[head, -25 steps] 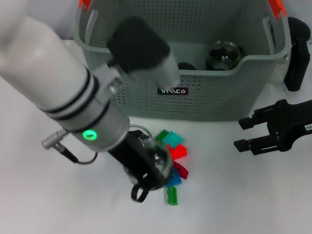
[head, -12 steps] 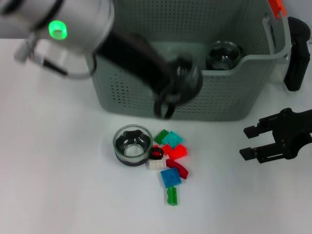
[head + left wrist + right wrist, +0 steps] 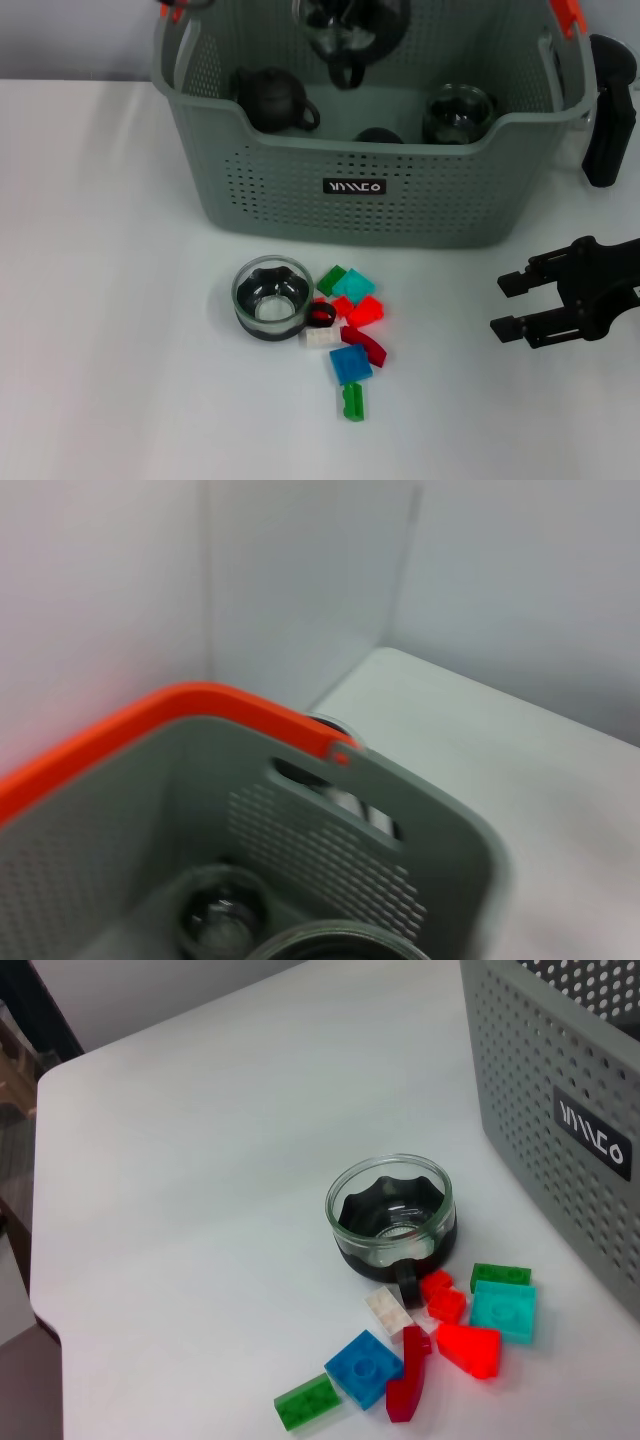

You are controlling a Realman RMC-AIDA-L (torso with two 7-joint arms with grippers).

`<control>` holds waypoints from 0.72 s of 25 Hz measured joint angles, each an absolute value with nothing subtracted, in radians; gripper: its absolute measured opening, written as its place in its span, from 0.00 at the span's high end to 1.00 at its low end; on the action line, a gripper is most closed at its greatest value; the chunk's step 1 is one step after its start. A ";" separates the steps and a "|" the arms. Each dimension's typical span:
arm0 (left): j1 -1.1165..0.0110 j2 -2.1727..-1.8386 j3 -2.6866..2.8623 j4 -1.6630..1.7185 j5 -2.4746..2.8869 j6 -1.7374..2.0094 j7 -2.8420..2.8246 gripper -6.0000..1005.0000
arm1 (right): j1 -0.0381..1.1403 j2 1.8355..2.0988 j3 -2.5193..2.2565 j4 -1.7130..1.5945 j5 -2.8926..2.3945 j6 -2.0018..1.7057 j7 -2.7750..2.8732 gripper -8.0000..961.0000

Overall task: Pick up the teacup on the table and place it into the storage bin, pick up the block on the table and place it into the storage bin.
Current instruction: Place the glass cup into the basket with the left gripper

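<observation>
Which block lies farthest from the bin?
The small green block, at the end of the pile away from the bin. The blue block sits just bin-side of it; the other green one lies nearest the bin.

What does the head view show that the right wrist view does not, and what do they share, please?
Only the head view shows the inside of the grey-green perforated plastic storage bin, with a dark round teapot and a glass cup held above it, plus the black right end effector, open, over the white table. Only the right wrist view shows the table's far edge and corner. Both share the clear glass teacup with dark base, the coloured plastic blocks and the bin's black label.
</observation>
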State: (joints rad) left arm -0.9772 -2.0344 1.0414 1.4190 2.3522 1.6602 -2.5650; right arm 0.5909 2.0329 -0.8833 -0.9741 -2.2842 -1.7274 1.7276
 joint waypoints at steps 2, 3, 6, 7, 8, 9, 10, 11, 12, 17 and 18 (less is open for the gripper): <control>-0.997 -2.025 1.048 1.340 2.361 1.596 -2.544 0.94 | 0.591 2.031 -0.882 -0.972 -2.284 -1.728 1.728 0.31; -1.006 -2.022 1.053 1.311 2.372 1.568 -2.537 0.94 | 0.592 2.030 -0.882 -0.972 -2.284 -1.730 1.729 0.31; -1.052 -2.020 1.077 1.202 2.461 1.468 -2.526 0.94 | 0.598 2.027 -0.882 -0.972 -2.284 -1.734 1.735 0.31; -1.068 -2.023 1.084 1.163 2.504 1.434 -2.526 0.94 | 0.600 2.026 -0.882 -0.972 -2.284 -1.734 1.736 0.31; -1.084 -2.028 1.087 1.129 2.538 1.406 -2.525 0.94 | 0.602 2.026 -0.883 -0.972 -2.284 -1.732 1.736 0.31; -1.094 -2.032 1.089 1.101 2.563 1.382 -2.525 0.94 | 0.604 2.026 -0.885 -0.972 -2.284 -1.731 1.736 0.31; -1.104 -2.037 1.090 1.073 2.588 1.358 -2.525 0.94 | 0.605 2.026 -0.886 -0.972 -2.284 -1.729 1.736 0.31; -1.112 -2.044 1.093 1.050 2.611 1.333 -2.525 0.94 | 0.606 2.027 -0.887 -0.972 -2.284 -1.727 1.736 0.31; -1.117 -2.050 1.096 1.031 2.630 1.312 -2.526 0.94 | 0.608 2.028 -0.887 -0.972 -2.284 -1.726 1.736 0.31; -1.134 -2.089 1.104 0.954 2.717 1.228 -2.527 0.94 | 0.617 2.034 -0.887 -0.973 -2.284 -1.725 1.730 0.31; -1.137 -2.095 1.108 0.940 2.732 1.212 -2.529 0.94 | 0.618 2.035 -0.888 -0.973 -2.284 -1.725 1.730 0.31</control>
State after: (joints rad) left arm -1.1368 -2.0950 1.1076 0.9401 2.7322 1.2117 -2.5290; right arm 0.6185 2.0353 -0.8881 -0.9725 -2.2841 -1.7253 1.7296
